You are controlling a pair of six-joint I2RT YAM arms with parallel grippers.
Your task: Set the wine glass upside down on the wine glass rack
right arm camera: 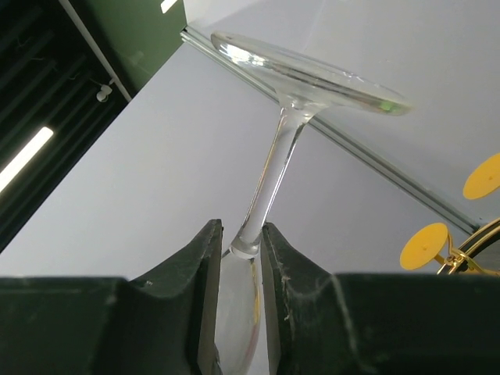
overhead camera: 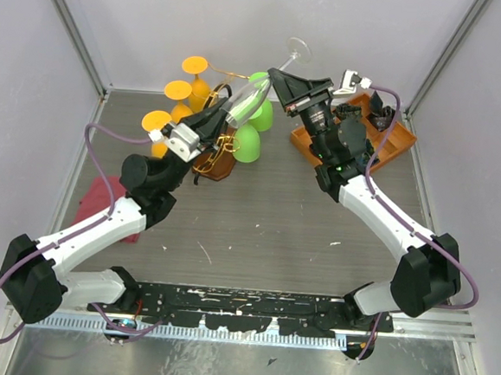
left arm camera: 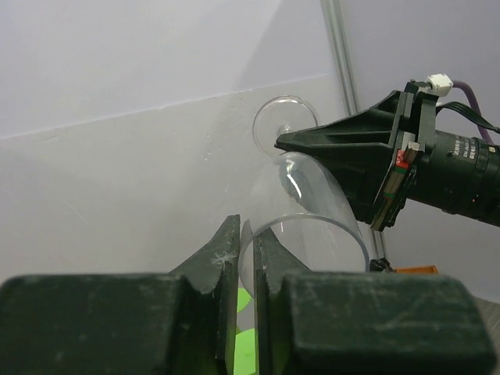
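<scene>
A clear wine glass (overhead camera: pixel 244 100) hangs tilted in the air above the wine glass rack (overhead camera: pixel 216 157), its foot (overhead camera: pixel 298 48) pointing up and to the back. My left gripper (overhead camera: pixel 224 114) is shut on the bowl's rim; in the left wrist view the rim wall (left arm camera: pixel 312 223) sits between its fingers (left arm camera: pixel 246 234). My right gripper (overhead camera: pixel 275 75) comes in from the right. In the right wrist view it (right arm camera: pixel 241 238) is shut on the glass where the stem (right arm camera: pixel 273 164) meets the bowl. The rack's gold wire (right arm camera: pixel 478 241) shows at the right edge.
Orange plastic glasses (overhead camera: pixel 184 91) and green ones (overhead camera: pixel 250 140) hang upside down on the rack. An orange compartment tray (overhead camera: pixel 393 142) stands at the back right, behind the right arm. A red cloth (overhead camera: pixel 102 197) lies at the left, beside the left arm.
</scene>
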